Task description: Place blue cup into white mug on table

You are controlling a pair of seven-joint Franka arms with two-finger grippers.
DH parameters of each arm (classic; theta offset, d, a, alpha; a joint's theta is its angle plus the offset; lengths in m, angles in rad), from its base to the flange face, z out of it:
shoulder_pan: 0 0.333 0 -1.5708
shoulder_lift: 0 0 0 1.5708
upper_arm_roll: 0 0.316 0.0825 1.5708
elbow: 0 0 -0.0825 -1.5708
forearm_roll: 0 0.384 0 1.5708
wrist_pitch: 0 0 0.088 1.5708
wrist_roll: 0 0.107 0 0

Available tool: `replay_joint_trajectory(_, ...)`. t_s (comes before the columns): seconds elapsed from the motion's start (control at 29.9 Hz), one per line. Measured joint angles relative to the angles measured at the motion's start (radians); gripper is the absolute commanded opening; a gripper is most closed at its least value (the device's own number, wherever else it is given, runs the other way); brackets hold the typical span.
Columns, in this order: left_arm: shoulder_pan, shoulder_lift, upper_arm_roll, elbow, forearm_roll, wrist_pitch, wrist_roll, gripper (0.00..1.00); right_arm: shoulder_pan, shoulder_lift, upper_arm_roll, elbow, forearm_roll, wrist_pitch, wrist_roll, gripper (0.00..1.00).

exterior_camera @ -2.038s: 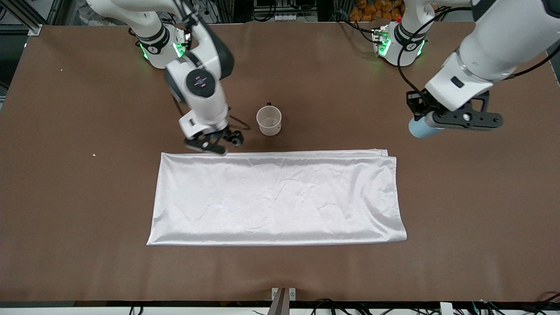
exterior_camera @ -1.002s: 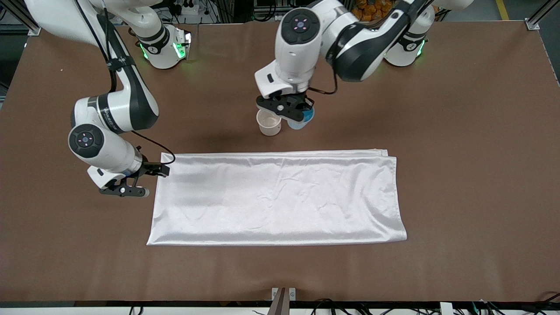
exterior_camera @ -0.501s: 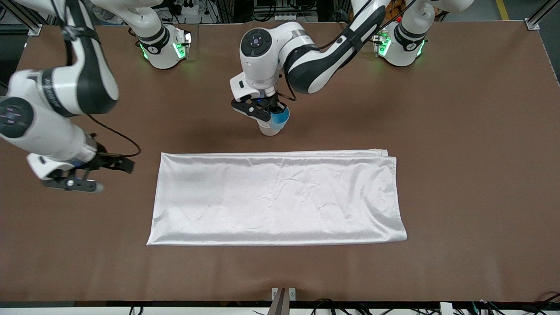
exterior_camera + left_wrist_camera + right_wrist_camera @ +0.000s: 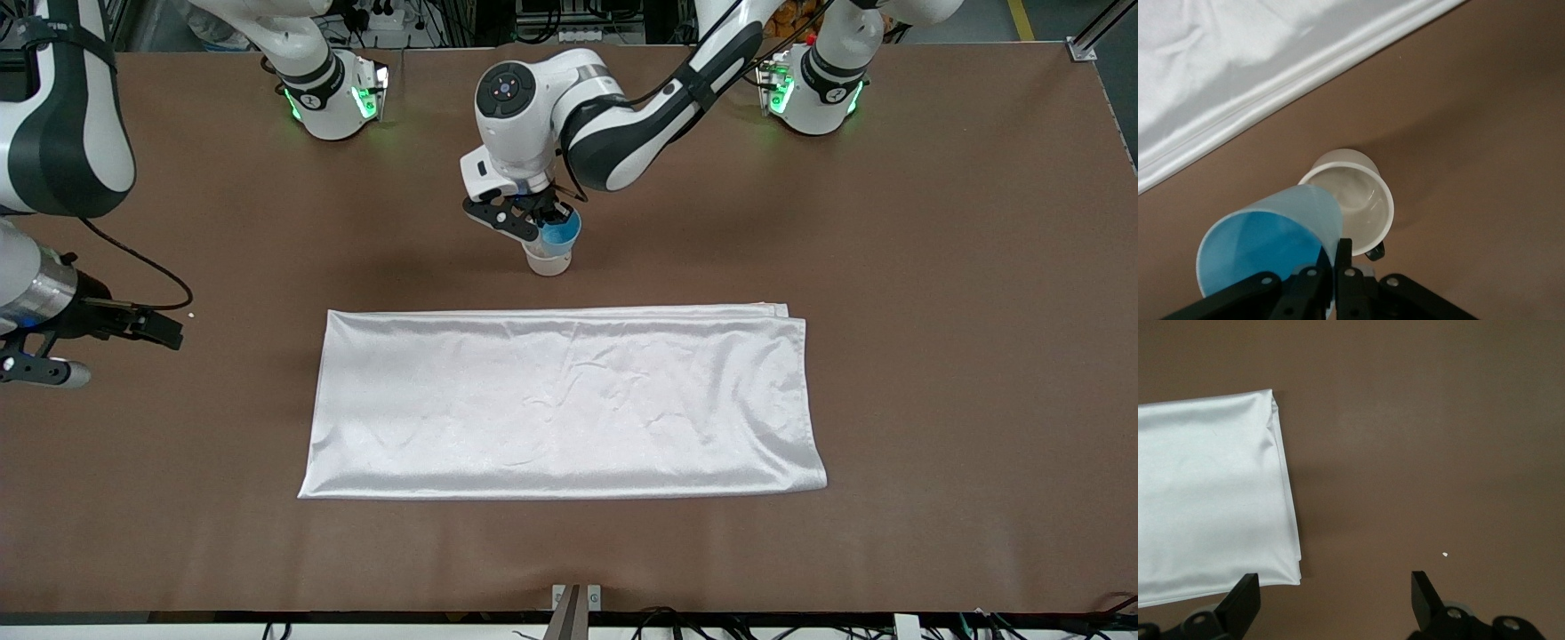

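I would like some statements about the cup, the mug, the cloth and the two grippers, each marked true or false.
1. The left gripper is shut on the blue cup. True.
2. The blue cup stands on the white cloth. False: it is held in the air over the white mug.
3. The white mug stands on the table, farther from the front camera than the cloth. True.
4. The right gripper holds a corner of the cloth. False: it is open and empty, over bare table at the right arm's end.
5. The mug lies on its side. False: it stands upright.
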Motion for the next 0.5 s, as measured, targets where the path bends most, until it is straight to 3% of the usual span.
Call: replay_joint_trajectory(0.5,-0.032,0.054,-0.001,-0.005,0.034,0.001,-0.005,0.00,0.036,-0.045,0.014,0.007,0.000,-0.038,0.003,1.00)
